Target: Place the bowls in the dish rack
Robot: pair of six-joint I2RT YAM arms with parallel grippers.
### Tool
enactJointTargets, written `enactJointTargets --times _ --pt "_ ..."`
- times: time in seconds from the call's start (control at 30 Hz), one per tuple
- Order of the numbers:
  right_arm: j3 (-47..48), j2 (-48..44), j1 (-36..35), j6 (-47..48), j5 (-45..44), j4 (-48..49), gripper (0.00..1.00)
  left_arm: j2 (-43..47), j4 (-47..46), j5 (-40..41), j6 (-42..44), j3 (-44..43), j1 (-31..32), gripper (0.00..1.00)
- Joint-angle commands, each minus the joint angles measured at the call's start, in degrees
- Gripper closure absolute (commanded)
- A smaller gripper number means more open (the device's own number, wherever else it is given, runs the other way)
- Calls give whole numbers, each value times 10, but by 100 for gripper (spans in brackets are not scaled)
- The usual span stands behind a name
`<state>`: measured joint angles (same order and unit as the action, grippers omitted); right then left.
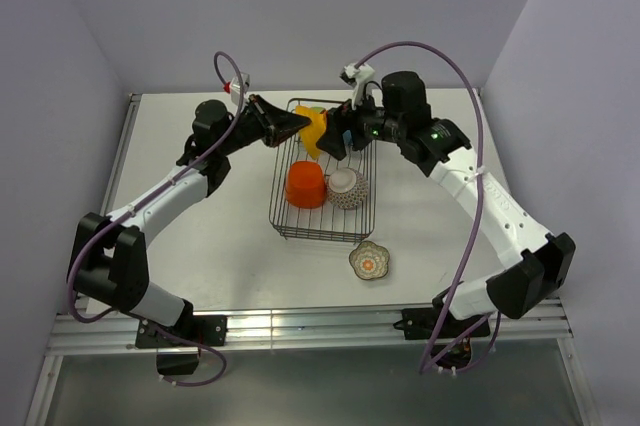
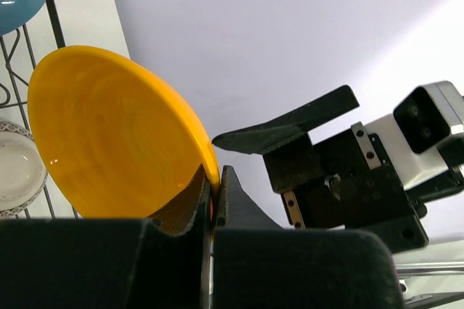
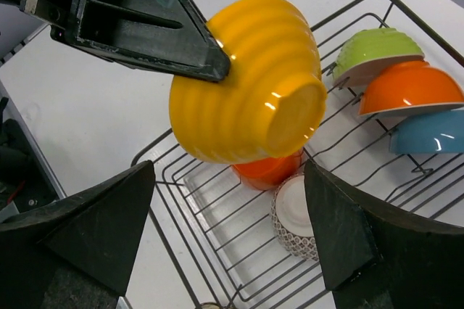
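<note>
A yellow bowl (image 1: 313, 129) hangs tilted above the far end of the dish rack (image 1: 283, 208). My left gripper (image 1: 290, 126) is shut on its rim (image 2: 210, 171). In the right wrist view the yellow bowl (image 3: 246, 80) shows its ribbed outside and base, with the left gripper (image 3: 220, 69) pinching its edge. My right gripper (image 3: 228, 215) stands open just beside the bowl, nothing between its fingers (image 3: 94, 229). In the rack lie an upturned red-orange bowl (image 1: 306, 185) and a grey patterned bowl (image 1: 347, 188). A scalloped floral bowl (image 1: 370, 261) sits on the table in front of the rack.
At the rack's far end a green bowl (image 3: 373, 51), an orange bowl (image 3: 409, 88) and a blue bowl (image 3: 431, 131) lean in a row. The white table (image 1: 200, 246) is walled in on three sides.
</note>
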<state>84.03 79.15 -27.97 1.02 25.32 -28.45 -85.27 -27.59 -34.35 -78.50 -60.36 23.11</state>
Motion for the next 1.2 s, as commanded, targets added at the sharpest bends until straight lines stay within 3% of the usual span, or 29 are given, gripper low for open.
enactJointTargets --times 0.0,0.53,0.9,1.07,1.17 --pt "32 10 -23 14 -55 11 10 5 -30 6 -29 -25 2 100" --pt "67 64 -80 31 -114 -13 13 -8 -29 3 -46 -31 5 100" --pt "68 78 -83 33 -132 -9 32 -13 -40 -3 -60 -25 6 100" --pt "81 93 -90 31 -155 -30 20 -17 -37 1 -63 -27 6 100" --pt "76 95 -96 32 -164 -27 22 -19 -36 2 -63 -26 6 100"
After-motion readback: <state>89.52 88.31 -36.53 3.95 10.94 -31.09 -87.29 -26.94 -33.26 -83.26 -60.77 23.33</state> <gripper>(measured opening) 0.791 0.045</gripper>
